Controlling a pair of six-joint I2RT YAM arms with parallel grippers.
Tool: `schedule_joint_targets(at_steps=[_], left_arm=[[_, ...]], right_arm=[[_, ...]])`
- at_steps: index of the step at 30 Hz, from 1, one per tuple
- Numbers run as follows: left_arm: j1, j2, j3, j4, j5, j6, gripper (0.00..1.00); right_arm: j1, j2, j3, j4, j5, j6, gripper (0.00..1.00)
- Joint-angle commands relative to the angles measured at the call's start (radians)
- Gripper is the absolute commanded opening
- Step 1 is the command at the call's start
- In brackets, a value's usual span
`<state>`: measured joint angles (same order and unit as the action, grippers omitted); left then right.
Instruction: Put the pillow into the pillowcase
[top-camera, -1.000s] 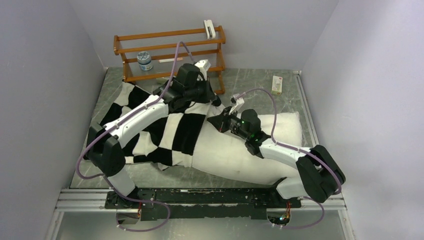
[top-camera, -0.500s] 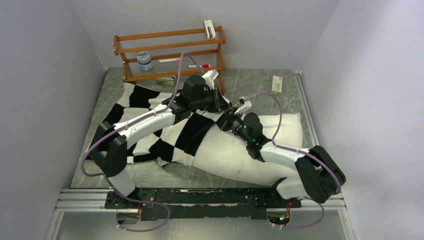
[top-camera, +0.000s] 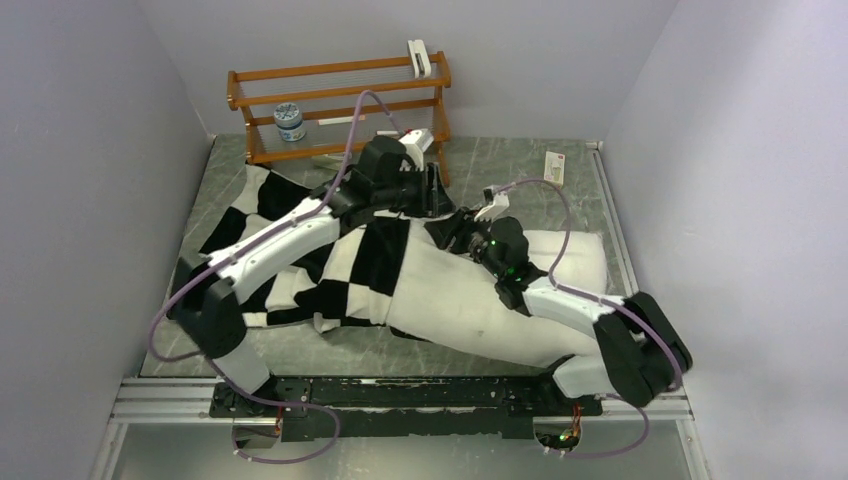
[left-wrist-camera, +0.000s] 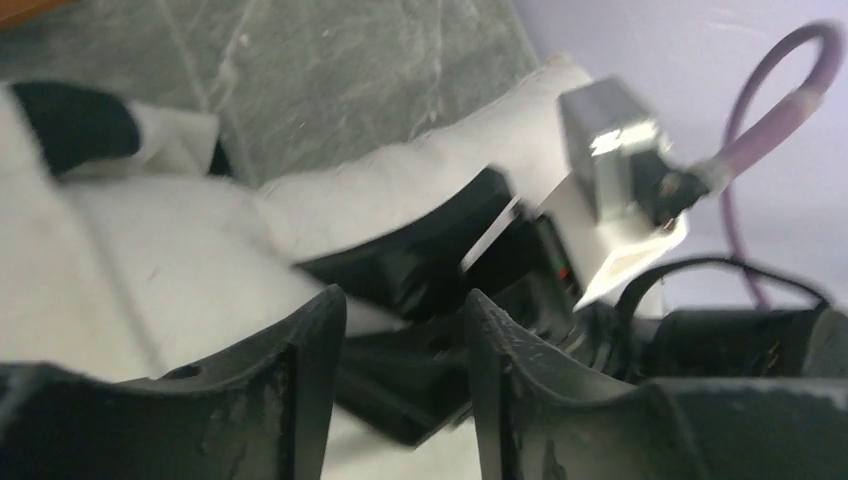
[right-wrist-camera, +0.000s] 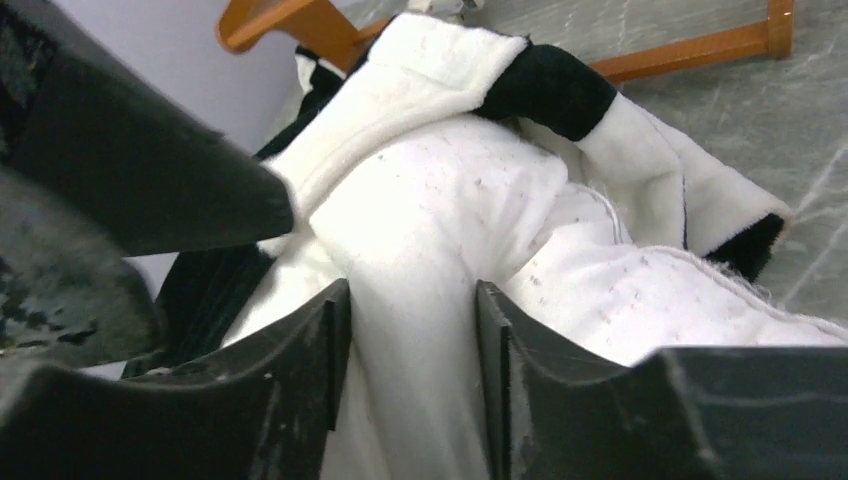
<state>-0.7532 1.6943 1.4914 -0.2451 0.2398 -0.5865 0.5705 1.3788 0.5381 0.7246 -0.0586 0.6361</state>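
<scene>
The work is at the sleeving step, judged roughly half done. The pillow (top-camera: 470, 310) lies across the middle of the worktop (top-camera: 520, 170), its right end bare and reaching toward the right edge, its left part already inside the pillowcase (top-camera: 330, 300), which spreads toward the left edge and the far-left corner. The right claw (right-wrist-camera: 410, 290) sits just at the sack's open hem with a ridge of white pillow cloth bunched between its fingers (right-wrist-camera: 335, 350), but it is partly open, not clenched on the pillow. The left claw (top-camera: 432, 190) reaches to the far side of that hem; its wrist view is blurred, the jaws stand apart and the other arm, pale cloth and some floor show beyond them, so whether it grips any cloth cannot be told. The next move probably calls for drawing the hem on toward the right edge while the pillow is braced or pushed leftward, and plush may snag on the plump corner. The surface is grey marbled stone. A wooden rack (top-camera: 340, 100) stands along the far edge with a small jar (top-camera: 290, 120) on it, a little box (top-camera: 553, 168) lies near the far-right corner, and pale plain walls close in three sides.
</scene>
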Motion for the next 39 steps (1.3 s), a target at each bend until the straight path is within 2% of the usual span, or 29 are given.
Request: schedule_joint_targets(at_steps=[1, 6, 13, 17, 19, 24, 26, 29, 31, 32, 33, 34, 36, 38, 39], left_arm=[[0.036, -0.189, -0.091, -0.189, -0.088, 0.09, 0.53], [0.094, -0.299, -0.169, -0.273, -0.091, 0.135, 0.55], [0.17, -0.362, -0.296, -0.259, -0.029, 0.141, 0.48], [0.248, -0.364, -0.333, -0.235, 0.098, 0.124, 0.48], [0.295, -0.378, -0.34, -0.224, 0.169, 0.108, 0.47], [0.313, -0.446, -0.316, -0.245, 0.121, 0.123, 0.5], [0.313, -0.461, -0.313, -0.258, 0.098, 0.124, 0.5], [0.302, -0.5, -0.335, -0.291, -0.033, 0.138, 0.49], [0.286, -0.531, -0.375, -0.294, -0.111, 0.143, 0.5], [0.284, -0.541, -0.39, -0.304, -0.122, 0.141, 0.5], [0.283, -0.545, -0.407, -0.308, -0.123, 0.139, 0.5], [0.28, -0.553, -0.427, -0.309, -0.123, 0.137, 0.5], [0.268, -0.569, -0.461, -0.304, -0.12, 0.131, 0.49], [0.257, -0.59, -0.492, -0.289, -0.089, 0.134, 0.49], [0.256, -0.6, -0.502, -0.276, -0.051, 0.128, 0.48]], right_arm=[[0.0, -0.145, 0.027, -0.293, -0.077, -0.17, 0.53], [0.001, -0.238, 0.171, -0.58, -0.183, -0.381, 0.64], [0.07, -0.299, 0.292, -0.786, -0.288, -0.492, 0.64], [0.165, -0.312, 0.324, -0.866, -0.305, -0.585, 0.65], [0.211, -0.313, 0.335, -0.917, -0.309, -0.639, 0.69], [0.372, -0.309, 0.317, -0.976, -0.17, -0.798, 0.76], [0.442, -0.282, 0.31, -0.982, -0.046, -0.846, 0.76], [0.523, -0.191, 0.263, -0.94, 0.161, -0.937, 0.76], [0.529, -0.127, 0.239, -0.886, 0.203, -0.969, 0.76], [0.528, -0.1, 0.229, -0.843, 0.222, -0.974, 0.75], [0.529, -0.081, 0.217, -0.796, 0.24, -0.973, 0.69], [0.529, -0.072, 0.209, -0.748, 0.265, -0.967, 0.58], [0.521, -0.084, 0.199, -0.65, 0.31, -0.952, 0.28], [0.462, -0.106, 0.202, -0.573, 0.273, -0.915, 0.01], [0.421, -0.112, 0.205, -0.544, 0.217, -0.891, 0.0]])
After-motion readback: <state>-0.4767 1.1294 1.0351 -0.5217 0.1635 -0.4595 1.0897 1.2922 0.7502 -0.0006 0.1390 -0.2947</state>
